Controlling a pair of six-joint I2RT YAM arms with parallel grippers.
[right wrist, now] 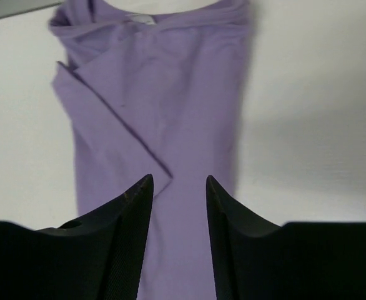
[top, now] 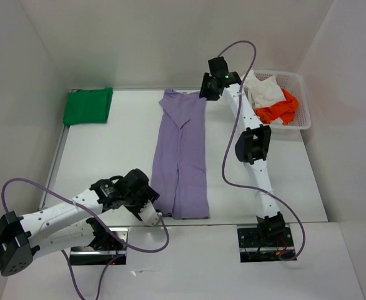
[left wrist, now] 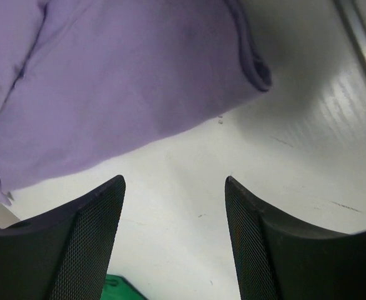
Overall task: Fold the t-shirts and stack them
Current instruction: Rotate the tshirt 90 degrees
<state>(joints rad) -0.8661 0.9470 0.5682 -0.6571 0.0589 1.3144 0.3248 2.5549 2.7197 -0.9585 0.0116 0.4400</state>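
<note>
Lengthwise, the soft lavender t-shirt [top: 182,156] forms a narrow strip.

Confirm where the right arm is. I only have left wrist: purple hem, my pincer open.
Observer: Right pincer hangs open above the lavender shirt, near its collar end, gripping nothing.
Operator: Shirt's shape?
Observer: Long strip on the table, sides folded inward.
Operator: Remaining shirts?
Observer: White shirt and orange shirt bunched in the basket, far right; green shirt folded, far left.
</note>
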